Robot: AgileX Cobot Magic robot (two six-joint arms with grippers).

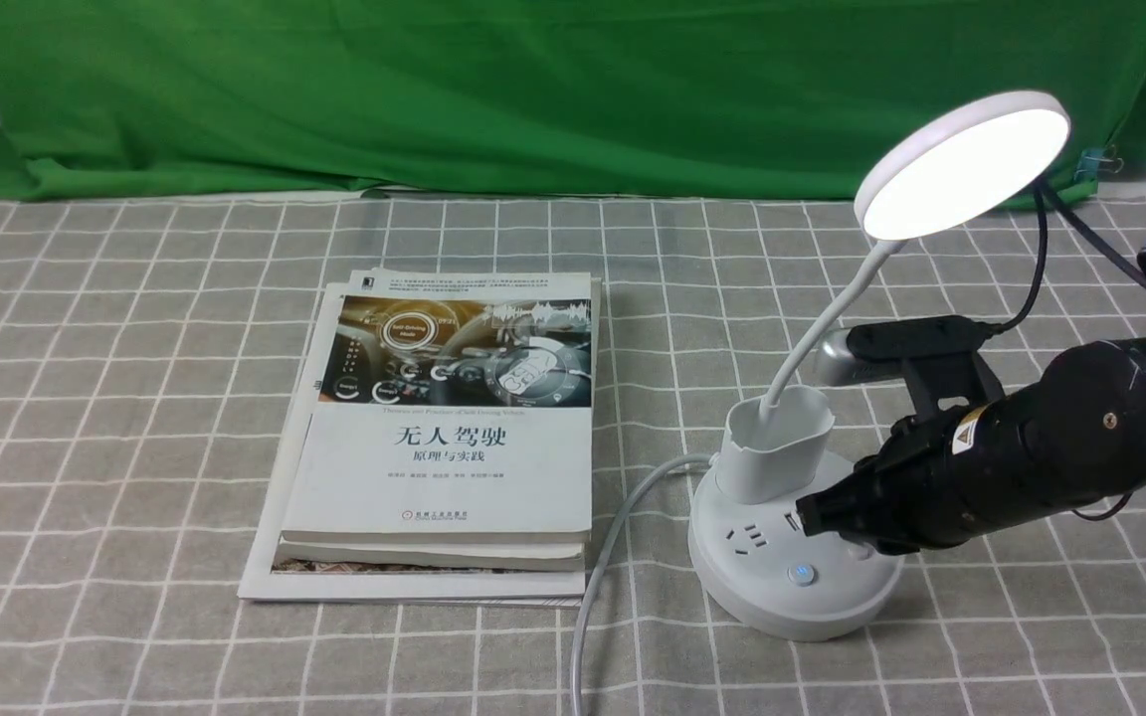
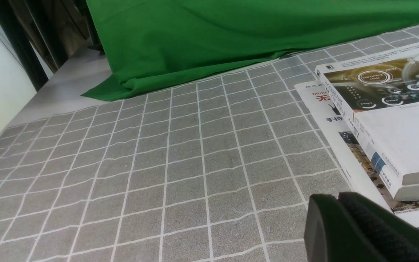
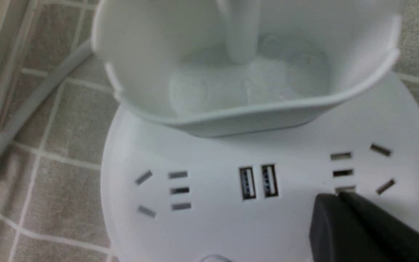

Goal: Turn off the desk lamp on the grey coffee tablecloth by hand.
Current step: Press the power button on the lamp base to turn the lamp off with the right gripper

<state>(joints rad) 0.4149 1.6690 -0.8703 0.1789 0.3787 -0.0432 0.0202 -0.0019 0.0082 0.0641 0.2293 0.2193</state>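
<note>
Front view, left to right: books [image 1: 444,438], then the desk lamp [image 1: 774,447], lit, on the right of the grey coffee tablecloth [image 1: 135,398]. Right gripper [image 1: 812,512], closed up tight, hangs over its base. It should probably dip straight onto the unlit button right of the glowing one, gently.

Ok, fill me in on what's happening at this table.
The right gripper, jaws shut, has its tip over the round base of the desk lamp on the grey coffee tablecloth, beside the sockets; contact is unclear. The lamp head is lit, so it is not off yet. The left gripper, also shut, hangs over the cloth near the stacked books.
</note>
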